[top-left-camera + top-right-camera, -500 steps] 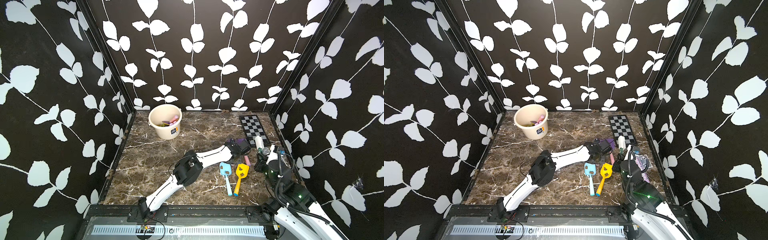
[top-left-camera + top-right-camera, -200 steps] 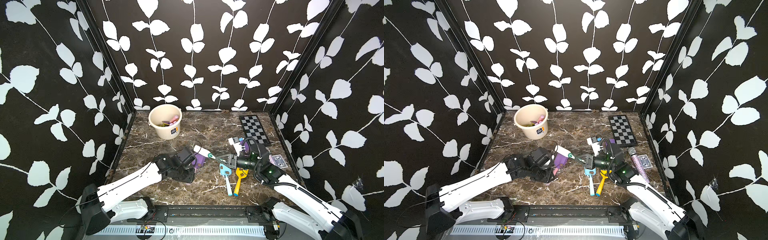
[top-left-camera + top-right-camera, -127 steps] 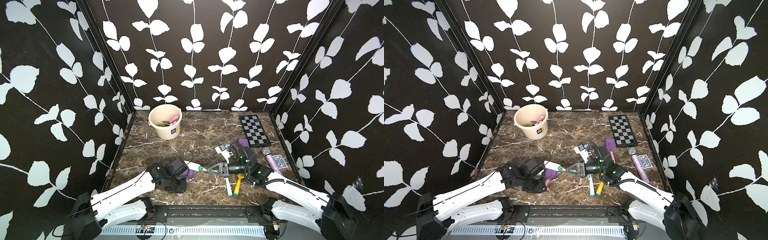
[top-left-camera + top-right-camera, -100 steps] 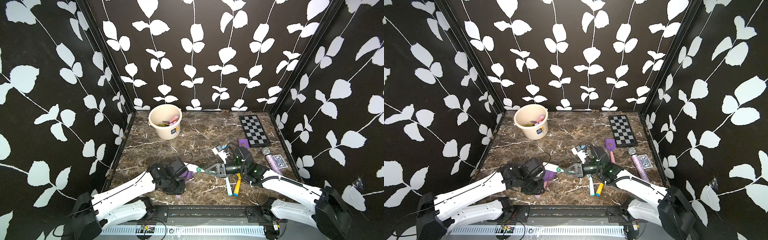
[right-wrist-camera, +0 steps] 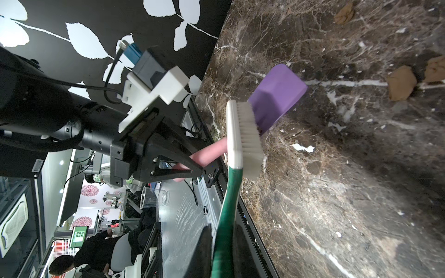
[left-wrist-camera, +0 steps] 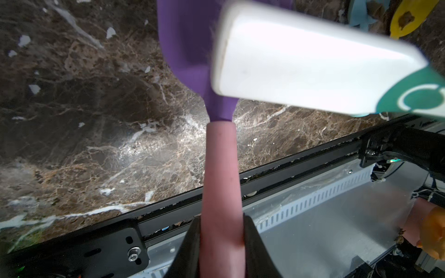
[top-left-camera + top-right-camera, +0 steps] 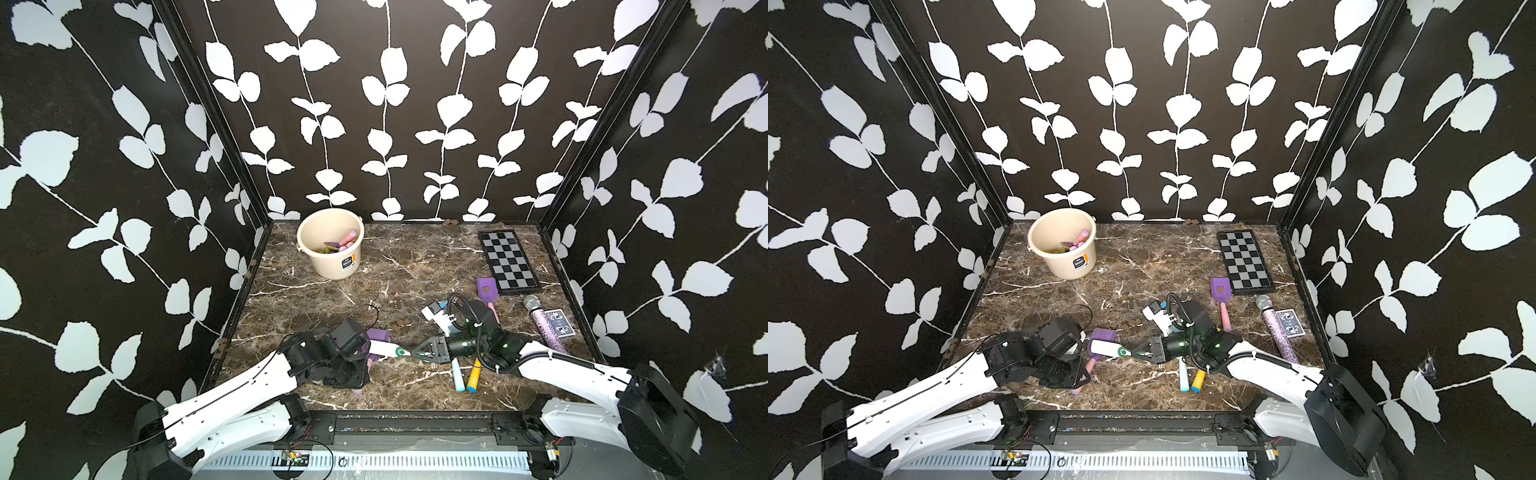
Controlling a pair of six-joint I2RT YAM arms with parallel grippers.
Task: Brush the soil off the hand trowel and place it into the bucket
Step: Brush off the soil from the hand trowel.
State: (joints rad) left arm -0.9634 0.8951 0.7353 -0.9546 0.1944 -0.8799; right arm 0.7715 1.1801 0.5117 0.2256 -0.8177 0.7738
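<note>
Now: left pincer [image 6: 221,231] clamped on the pink handle of the purple hand trowel [image 6: 185,48], held over the counter [image 7: 415,266] near 7 o'clock. Right pincer [image 5: 222,238] clamped on the green handle of the brush [image 5: 245,134], bristles apparently touching the blade; contact hard to confirm. Judgement: stroke toward the blade tip, blade tilted down. Soil [image 5: 401,83] pellets lie on the counter. Bucket [image 7: 330,266] at 11 o'clock; label [image 7: 348,262] unreadable

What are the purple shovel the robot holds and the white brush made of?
Purple-bladed, pink-handled hand trowel: probably plastic, smooth and matte, with even colour. White-backed, green-handled brush: likely glossy plastic, its back shining with glare; the white bristles look like fine synthetic fibres.
</note>
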